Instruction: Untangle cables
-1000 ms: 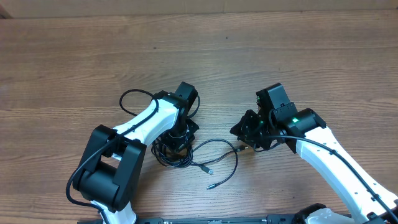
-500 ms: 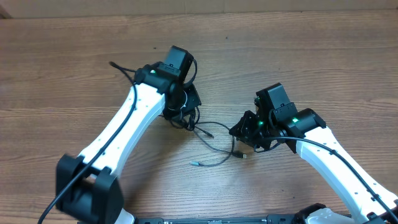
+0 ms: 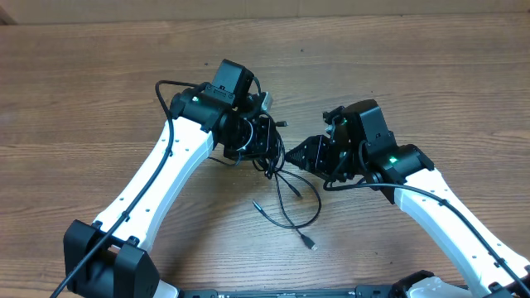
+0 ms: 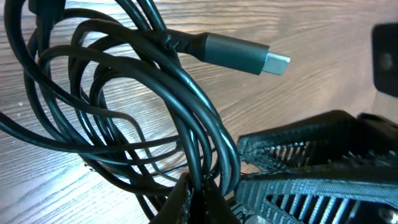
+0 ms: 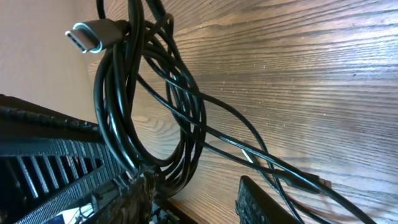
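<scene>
Cables [image 3: 272, 162] sit bunched just above the centre of the overhead view, hardly freed: several black loops are gathered together, with two loose tails trailing toward the lower middle of the wooden table [image 3: 99, 74]. A second ago the bundle lay lower and further left. The left arm has since carried it up the frame, and in the last half second the right arm has swung up and left to meet it.

The left gripper [image 3: 263, 149] is clamped on the gathered loops. The right gripper [image 3: 291, 155] now has its fingers part open against the bundle's right side. It has not yet pinched a strand.

With both tools on one knot, this looks like the set-up for pulling the loops apart. Separation itself is not yet done.

One grey-sleeved plug [image 4: 245, 55] sticks out above the coil. The tails' small ends [image 3: 257, 203] [image 3: 310, 245] lie apart on the wood.
</scene>
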You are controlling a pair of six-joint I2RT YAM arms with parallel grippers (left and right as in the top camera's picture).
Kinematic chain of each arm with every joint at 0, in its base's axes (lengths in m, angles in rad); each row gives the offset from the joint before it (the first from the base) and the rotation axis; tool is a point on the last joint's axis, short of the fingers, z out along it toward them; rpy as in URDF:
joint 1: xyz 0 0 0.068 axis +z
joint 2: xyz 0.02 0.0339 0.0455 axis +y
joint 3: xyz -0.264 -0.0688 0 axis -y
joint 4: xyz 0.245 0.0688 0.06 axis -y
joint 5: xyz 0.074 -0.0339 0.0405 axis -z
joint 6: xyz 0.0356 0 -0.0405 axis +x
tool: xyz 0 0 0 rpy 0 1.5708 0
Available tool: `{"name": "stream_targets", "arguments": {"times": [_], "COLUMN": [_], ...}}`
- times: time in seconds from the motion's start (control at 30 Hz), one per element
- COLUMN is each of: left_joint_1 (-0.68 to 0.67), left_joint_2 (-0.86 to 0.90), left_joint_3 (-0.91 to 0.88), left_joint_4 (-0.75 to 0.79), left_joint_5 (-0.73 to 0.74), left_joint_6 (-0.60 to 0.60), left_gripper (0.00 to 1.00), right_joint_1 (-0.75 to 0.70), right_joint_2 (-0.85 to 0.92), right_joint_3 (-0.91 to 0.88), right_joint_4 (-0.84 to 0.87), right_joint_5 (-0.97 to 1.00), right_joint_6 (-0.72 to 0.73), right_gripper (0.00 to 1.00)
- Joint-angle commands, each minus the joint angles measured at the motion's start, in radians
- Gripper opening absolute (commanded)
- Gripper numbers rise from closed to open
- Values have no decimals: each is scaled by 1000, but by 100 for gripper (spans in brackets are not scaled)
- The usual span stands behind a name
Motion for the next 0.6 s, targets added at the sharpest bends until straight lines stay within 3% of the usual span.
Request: {"name": "stream_targets", "arguments": {"times": [0.0, 0.23, 0.57], "left_joint_1": [-1, -1, -1], "left_joint_2": [-18, -18, -18], "left_joint_3": [21, 21, 21], "left_joint_4": [4, 3, 3], "left_joint_5": [52, 51, 66], "left_joint_6": [71, 71, 71], "left_gripper": [4, 4, 4], "right_joint_1": [5, 5, 5], "right_joint_2": [1, 1, 1], "right_joint_3": [21, 21, 21], "right_joint_4": [12, 79, 98], "right_joint_5": [-21, -78, 15], "right_joint_6": [-11, -10, -3], "right_gripper": [43, 42, 41]}}
